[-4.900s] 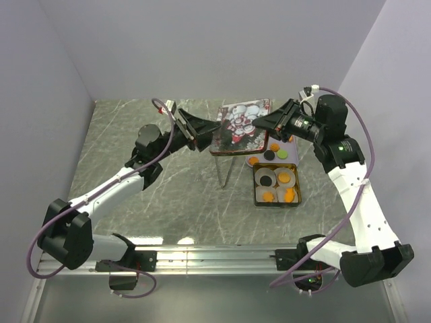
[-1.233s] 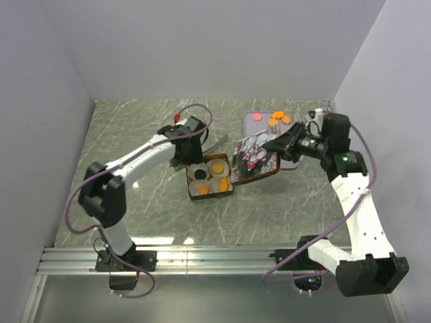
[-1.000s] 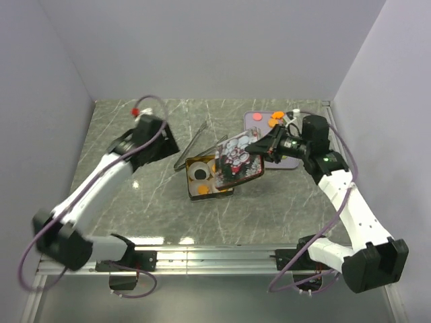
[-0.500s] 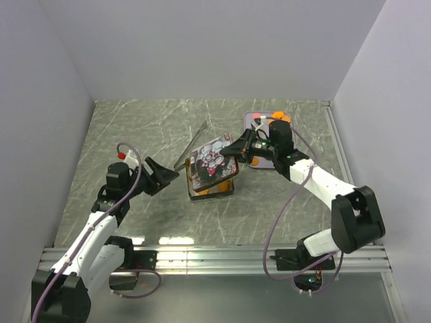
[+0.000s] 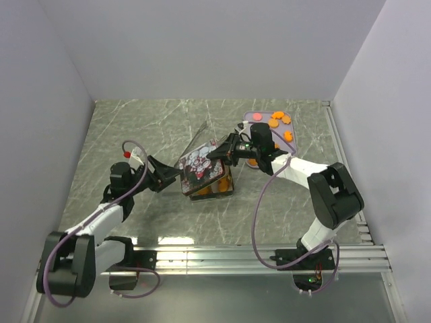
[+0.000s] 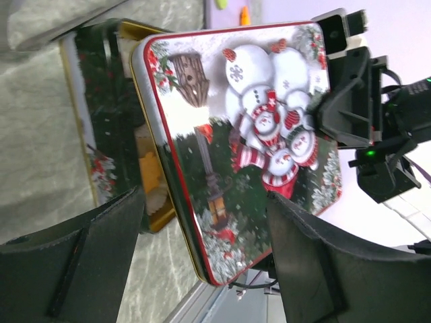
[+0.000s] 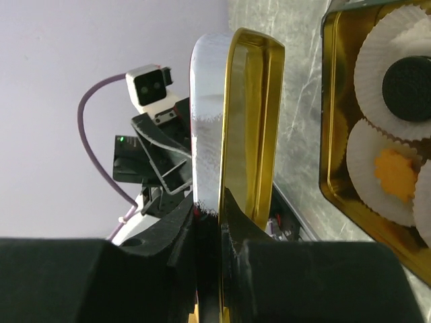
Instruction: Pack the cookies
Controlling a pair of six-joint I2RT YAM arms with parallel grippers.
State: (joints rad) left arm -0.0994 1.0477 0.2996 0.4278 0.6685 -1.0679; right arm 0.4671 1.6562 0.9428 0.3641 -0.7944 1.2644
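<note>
A gold tin [image 5: 225,186] stands mid-table, its walls printed with a Christmas pattern. White paper cups in it hold a black cookie [image 7: 407,77] and an orange cookie [image 7: 394,171]. Its snowman lid [image 5: 199,168] hangs tilted over the tin, with my right gripper [image 5: 219,153] shut on the lid's far edge. In the right wrist view the lid [image 7: 242,114] is edge-on between the closed fingers of the right gripper [image 7: 207,202]. My left gripper [image 5: 167,176] stands open just left of the tin, with nothing in it. Through the left gripper [image 6: 202,269] I see the lid [image 6: 242,134] face-on. More orange cookies [image 5: 277,121] lie on a purple tray [image 5: 254,118].
Metal tongs [image 5: 194,139] lie on the marble table behind the tin. The purple tray sits at the back right, next to the right arm's forearm. Grey walls close in the left, back and right sides. The rail with both arm bases runs along the near edge.
The right gripper has carried the lid leftward and lower over the tin, hiding most of its contents. The left arm has drawn back from the tin to its left side, gripper open.
</note>
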